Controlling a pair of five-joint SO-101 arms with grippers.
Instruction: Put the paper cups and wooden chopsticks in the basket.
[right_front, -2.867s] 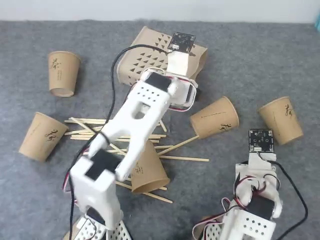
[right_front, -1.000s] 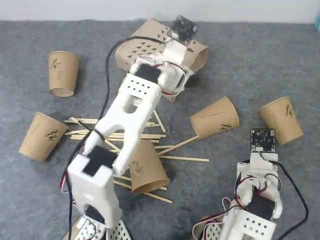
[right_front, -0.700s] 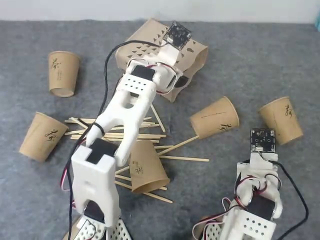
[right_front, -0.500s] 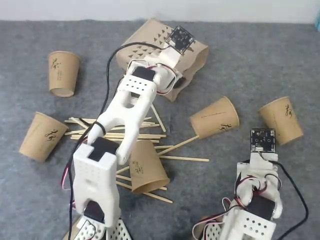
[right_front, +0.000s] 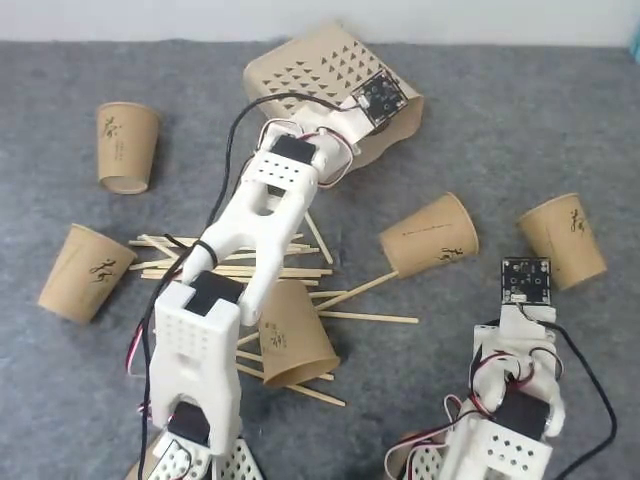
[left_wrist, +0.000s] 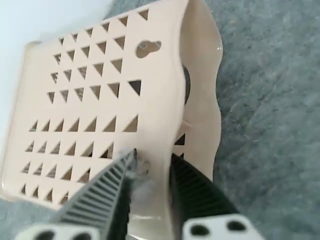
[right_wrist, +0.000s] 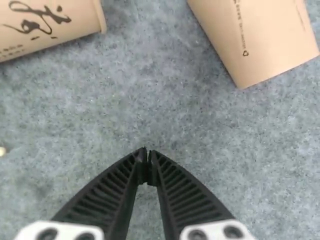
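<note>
Left claw (left_wrist: 151, 157) is clamping the basket (right_front: 310, 70) wall, one finger on each side, with the basket sitting tilted at the far side of the table (right_front: 500, 120). Right claw (right_wrist: 146, 155) is hovering low over the grey table, fingers pressed together, between two of the paper cups (right_front: 430, 235). Cups are lying scattered outside the basket. The middle cup (right_front: 295, 335) is lying on the wooden chopsticks (right_front: 250, 270) mid-table.

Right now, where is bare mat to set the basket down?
Bare mat lies right of the basket, beyond the mid cup and right cup, and between the basket and the back-left cup. The middle is crowded: chopsticks and a tipped cup.
</note>
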